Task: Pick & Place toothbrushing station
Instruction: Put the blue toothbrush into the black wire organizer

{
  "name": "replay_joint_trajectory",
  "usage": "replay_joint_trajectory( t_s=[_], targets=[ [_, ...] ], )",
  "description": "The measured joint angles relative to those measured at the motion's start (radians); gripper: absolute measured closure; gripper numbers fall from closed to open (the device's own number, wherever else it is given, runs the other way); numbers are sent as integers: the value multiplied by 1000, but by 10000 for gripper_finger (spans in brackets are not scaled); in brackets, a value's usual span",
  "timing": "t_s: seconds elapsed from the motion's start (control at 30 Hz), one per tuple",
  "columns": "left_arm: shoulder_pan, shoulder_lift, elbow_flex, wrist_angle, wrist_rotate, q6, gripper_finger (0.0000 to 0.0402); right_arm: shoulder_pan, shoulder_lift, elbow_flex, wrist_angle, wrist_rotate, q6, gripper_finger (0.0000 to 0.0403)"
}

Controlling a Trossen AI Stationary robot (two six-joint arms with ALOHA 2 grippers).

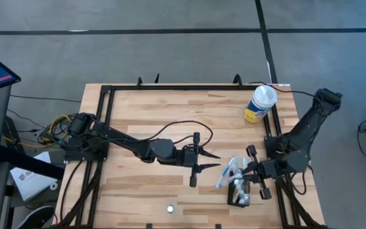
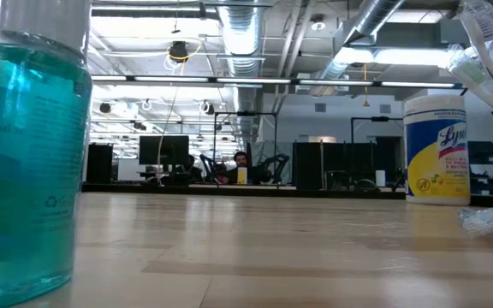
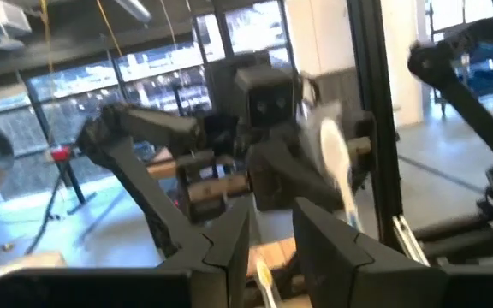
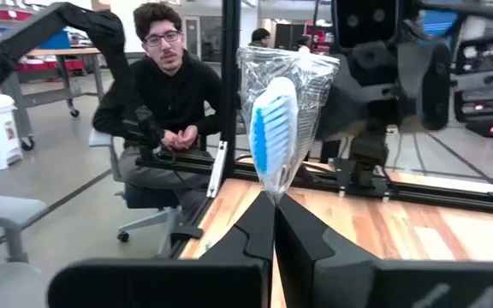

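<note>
A: Spotting toothbrushing station [image 1: 239, 194] just under right gripper [image 1: 243, 173], fingers pinched shut on wrapped toothbrush [image 4: 274, 137].
B: Probably best to lower slowly, handle first, clear of station's rim. Left gripper [image 1: 201, 160] beside station, fingers spread, holding nothing.
A: Noting canister [image 1: 260, 104] well beyond station on wooden bench [image 1: 138, 108]; seated person [image 4: 165, 94] past it.

Pale wood-grain table [image 1: 170, 114] with black frame; white-lidded canister [image 1: 260, 104], yellow and blue label, far right; blue-and-white toothbrush [image 4: 273, 128] in clear wrap; black holder [image 1: 240, 194] near right; teal bottle [image 2: 26, 154] near left
</note>
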Motion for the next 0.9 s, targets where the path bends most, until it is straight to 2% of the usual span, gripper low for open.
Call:
replay_joint_trajectory(
  t_s=[0.33, 0.63, 0.9],
  targets=[
    [-4, 1, 0, -34, 108, -73, 314, 78, 2, 0, 0, 1, 23, 403],
    [-10, 1, -1, -61, 113, -73, 314, 126, 3, 0, -20, 5, 53, 403],
    [-10, 2, -52, -53, 112, -73, 314, 135, 8, 0, -86, 28, 140, 403]
  ],
)
